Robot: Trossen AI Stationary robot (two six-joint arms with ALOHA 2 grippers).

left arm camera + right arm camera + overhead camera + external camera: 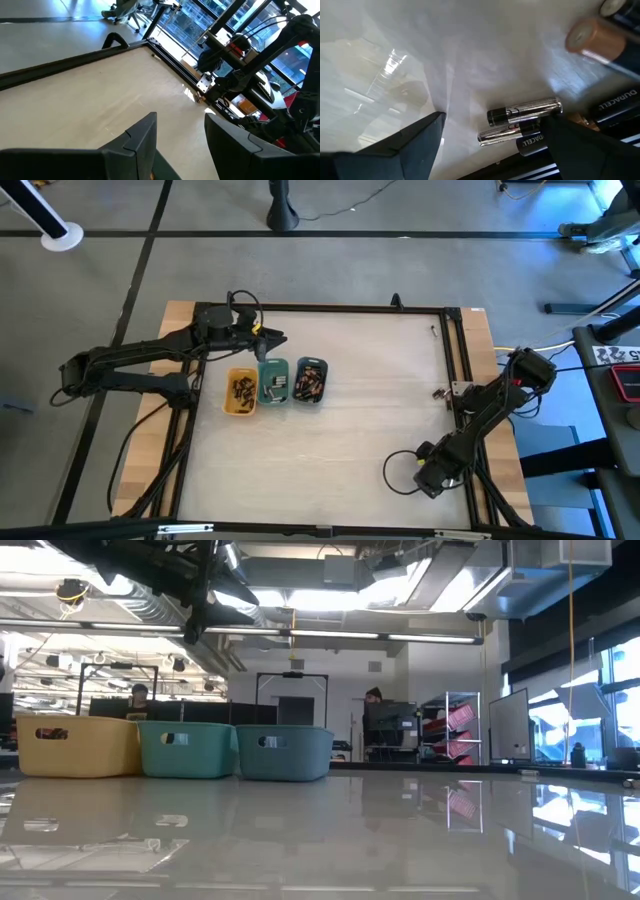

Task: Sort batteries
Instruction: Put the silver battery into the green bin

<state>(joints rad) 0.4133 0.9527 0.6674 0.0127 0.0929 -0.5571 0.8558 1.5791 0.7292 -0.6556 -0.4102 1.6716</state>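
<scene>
The left gripper hovers part-open and empty, just behind the green tray. The right gripper gapes wide, with silvery batteries lying between its fingers, ungripped.

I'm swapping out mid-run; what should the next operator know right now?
Left gripper: open, nothing visible between its fingers, raised behind the small oblong green tray.
Right gripper: open, low over loose silvery and copper-topped batteries at the table's right side.
Done: batteries lie in the yellow tray, green tray and grey-blue tray.
Left: the loose ones by the right gripper.
</scene>
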